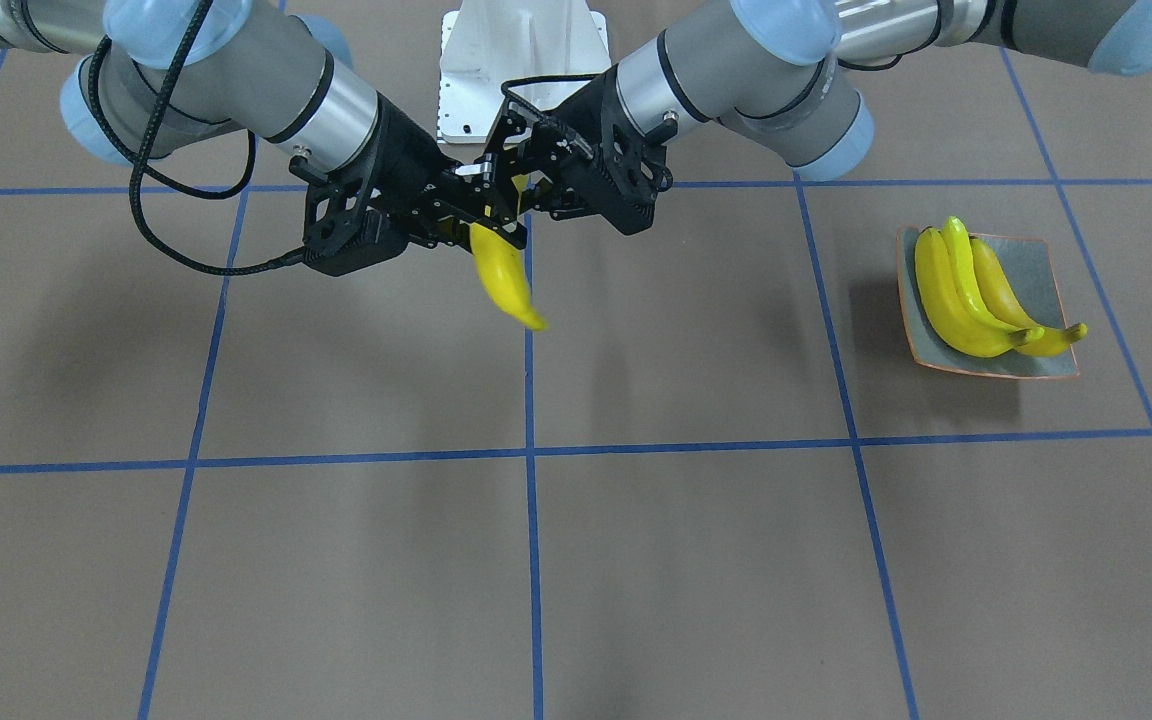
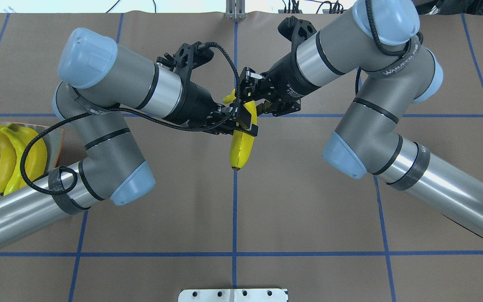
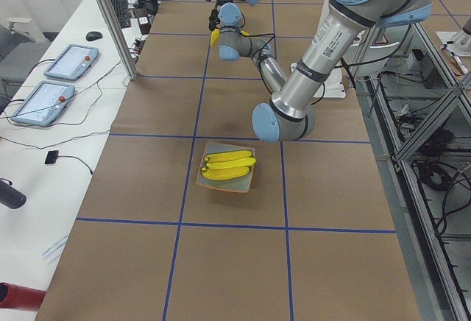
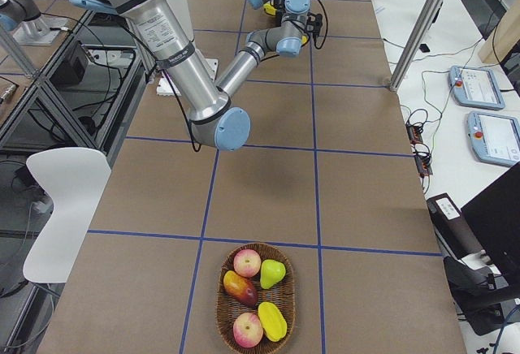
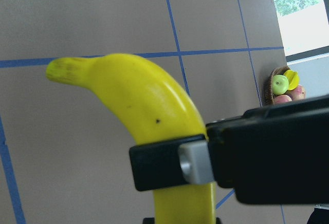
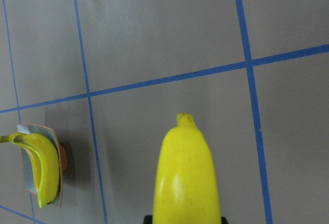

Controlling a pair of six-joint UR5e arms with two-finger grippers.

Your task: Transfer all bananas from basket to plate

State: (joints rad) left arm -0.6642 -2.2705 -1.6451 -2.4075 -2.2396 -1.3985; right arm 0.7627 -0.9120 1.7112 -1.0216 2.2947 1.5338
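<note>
One yellow banana (image 1: 504, 280) hangs tilted above the table's middle, where both grippers meet. My right gripper (image 2: 247, 94) is opening around it near its upper part; one of its fingers (image 5: 164, 165) crosses the banana (image 5: 139, 95) in the left wrist view. My left gripper (image 2: 243, 121) is closed on the same banana (image 2: 241, 147) from the other side. Its lower end shows in the right wrist view (image 6: 187, 172). Three bananas (image 1: 966, 290) lie side by side on the square grey-green plate (image 1: 1041, 265), which is on my left (image 2: 55, 138).
The wicker basket (image 4: 221, 305) stands far off at my right end of the table and holds apples, a pear and other fruit; I see no banana in it. The white robot base (image 1: 521, 70) is behind the grippers. Blue tape lines cross the brown table.
</note>
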